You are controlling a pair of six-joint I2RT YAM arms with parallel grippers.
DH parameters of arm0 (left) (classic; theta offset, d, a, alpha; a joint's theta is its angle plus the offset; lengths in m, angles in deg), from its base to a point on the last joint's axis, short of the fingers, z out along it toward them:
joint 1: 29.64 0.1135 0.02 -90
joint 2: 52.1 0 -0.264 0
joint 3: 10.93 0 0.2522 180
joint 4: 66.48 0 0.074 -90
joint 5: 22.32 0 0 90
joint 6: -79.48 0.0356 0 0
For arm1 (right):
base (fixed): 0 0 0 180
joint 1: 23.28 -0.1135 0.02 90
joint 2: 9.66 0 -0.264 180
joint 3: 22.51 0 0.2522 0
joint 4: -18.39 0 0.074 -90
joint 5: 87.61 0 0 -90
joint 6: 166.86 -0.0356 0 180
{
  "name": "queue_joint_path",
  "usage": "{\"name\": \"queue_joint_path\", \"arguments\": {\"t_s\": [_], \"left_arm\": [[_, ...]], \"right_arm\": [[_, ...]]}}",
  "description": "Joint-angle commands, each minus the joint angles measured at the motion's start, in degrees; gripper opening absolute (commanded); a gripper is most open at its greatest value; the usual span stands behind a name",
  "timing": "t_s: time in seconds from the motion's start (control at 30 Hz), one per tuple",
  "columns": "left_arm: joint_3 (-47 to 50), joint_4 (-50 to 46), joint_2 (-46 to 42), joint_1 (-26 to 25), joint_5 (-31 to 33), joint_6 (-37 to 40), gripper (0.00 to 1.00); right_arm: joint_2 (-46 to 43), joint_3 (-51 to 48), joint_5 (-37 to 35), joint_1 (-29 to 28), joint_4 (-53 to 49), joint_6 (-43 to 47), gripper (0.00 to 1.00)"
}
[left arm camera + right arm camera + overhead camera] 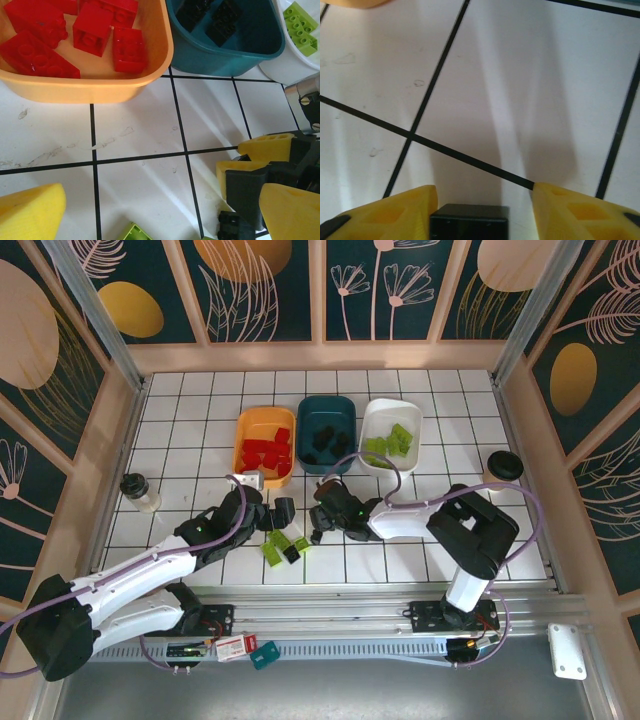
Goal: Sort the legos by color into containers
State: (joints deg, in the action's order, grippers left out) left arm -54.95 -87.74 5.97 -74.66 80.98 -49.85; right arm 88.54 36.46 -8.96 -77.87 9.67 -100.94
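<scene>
pincer on the right [484,194] flanks a glossy boxy black lego [469,222], unclamped; left pincer [162,205] spread wide.

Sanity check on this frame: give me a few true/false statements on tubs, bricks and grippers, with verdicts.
1. The orange tub holds red bricks. True.
2. The teal tub holds green bricks. False: it holds black bricks.
3. A black brick sits between the right gripper's fingers. True.
4. The left gripper is shut on a brick. False: its jaws stand wide open, gripping nothing.
5. Every brick is in a tub. False: loose bricks lie on the table.
</scene>
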Motion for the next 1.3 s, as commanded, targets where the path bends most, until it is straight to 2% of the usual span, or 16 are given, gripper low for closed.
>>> {"name": "queue_joint_path", "arguments": {"t_s": [0.0,0.17,0.33,0.43,0.53,0.73,0.83,0.87,0.9,0.97,1.03,1.27], "left_arm": [[0.29,1.09,0.25,-0.30,-0.82,-0.63,0.99],[-0.04,1.61,0.99,-0.34,-1.52,-0.02,0.99],[-0.39,2.65,1.91,-0.33,-4.49,1.72,0.99],[-1.55,2.52,3.71,-0.39,-7.25,3.05,0.99],[-3.04,1.73,6.16,-1.00,-8.02,3.96,0.98],[-5.18,1.27,10.29,-3.48,-7.85,4.94,0.96],[-6.63,1.09,12.54,-4.78,-8.07,5.48,0.96],[-7.27,0.88,13.43,-5.27,-8.11,5.79,0.96],[-7.86,0.71,14.21,-5.70,-8.11,6.08,0.96],[-9.14,0.31,16.30,-6.57,-8.01,6.84,0.95],[-10.43,-0.09,18.56,-7.41,-8.02,7.54,0.93],[-14.74,-2.01,25.82,-9.88,-8.67,10.12,0.82]], "right_arm": [[-2.28,-2.61,-4.16,0.61,-3.71,-0.29,0.45],[-7.92,-6.48,-3.33,1.93,-0.87,0.87,0.27],[-15.98,-5.15,-1.63,3.15,-0.12,3.76,0.20],[-17.84,-1.76,1.68,6.57,1.03,5.62,0.18],[-14.31,3.30,4.57,10.42,2.14,7.29,0.18],[-0.91,15.37,9.51,16.33,4.54,8.32,0.18],[5.33,21.58,10.14,17.84,3.41,8.43,0.22],[6.95,23.07,10.19,18.05,3.08,8.35,0.26],[7.97,24.01,10.21,18.32,2.96,8.15,0.33],[9.15,25.31,10.21,18.93,3.05,7.54,0.54],[8.58,24.84,10.17,19.56,3.95,6.71,0.62],[-0.49,15.40,9.52,20.04,7.20,5.17,0.66]]}}
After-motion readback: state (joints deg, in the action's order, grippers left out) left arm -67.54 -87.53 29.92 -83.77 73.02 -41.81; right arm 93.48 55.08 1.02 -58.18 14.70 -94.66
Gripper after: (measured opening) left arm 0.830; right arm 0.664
